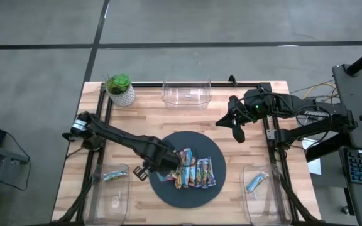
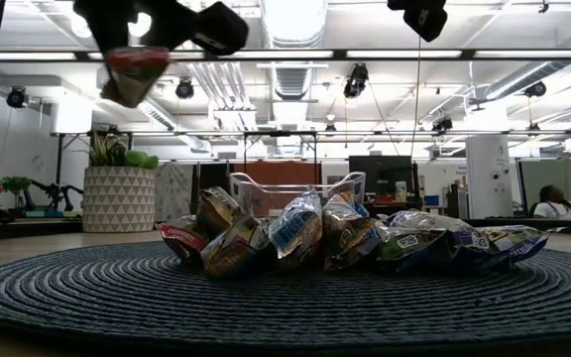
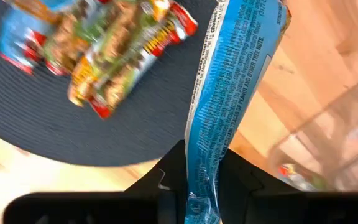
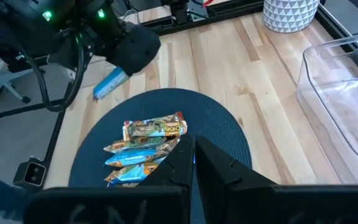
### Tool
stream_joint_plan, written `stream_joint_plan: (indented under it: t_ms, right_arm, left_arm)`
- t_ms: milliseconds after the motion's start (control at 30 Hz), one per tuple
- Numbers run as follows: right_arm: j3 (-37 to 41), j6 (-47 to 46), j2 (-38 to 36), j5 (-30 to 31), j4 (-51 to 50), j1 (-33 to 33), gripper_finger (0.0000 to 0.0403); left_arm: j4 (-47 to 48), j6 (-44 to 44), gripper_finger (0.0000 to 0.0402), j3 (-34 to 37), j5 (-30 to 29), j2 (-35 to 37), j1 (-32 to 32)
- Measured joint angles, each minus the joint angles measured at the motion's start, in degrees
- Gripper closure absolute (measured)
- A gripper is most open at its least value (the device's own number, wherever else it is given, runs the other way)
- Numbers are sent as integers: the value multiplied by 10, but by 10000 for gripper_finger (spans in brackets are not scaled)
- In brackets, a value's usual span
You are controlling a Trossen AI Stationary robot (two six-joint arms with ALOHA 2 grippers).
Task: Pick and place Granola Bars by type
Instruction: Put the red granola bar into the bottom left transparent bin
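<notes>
Left wrist view: the left gripper (image 3: pixel 202 186) is clamped on one end of a blue granola bar (image 3: pixel 229 87), which sticks out lengthwise past the fingers. Beyond and to one side of it, on the dark round mat (image 3: pixel 55 130), lies the heap of remaining granola bars (image 3: pixel 98 56), close to the gripper but not touching it. On the other side of the held bar, over bare wooden table (image 3: pixel 303 74), the wall of a clear bin (image 3: pixel 328 149) shows with a wrapped bar (image 3: pixel 300 177) inside. In the high view the right gripper (image 1: pixel 237 133), its fingers closed on nothing, hangs well apart over the table, between the mat and another clear bin (image 1: pixel 186 94) at the far edge.
</notes>
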State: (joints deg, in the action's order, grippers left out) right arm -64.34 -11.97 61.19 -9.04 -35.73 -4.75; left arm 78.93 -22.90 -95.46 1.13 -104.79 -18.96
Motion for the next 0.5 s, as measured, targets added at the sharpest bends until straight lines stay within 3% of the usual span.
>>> stream_joint_plan:
  t_ms: [500]
  right_arm:
    - [0,6,0,0,0,0,394]
  left_arm:
    - [85,92,358,-1,22,33,-12]
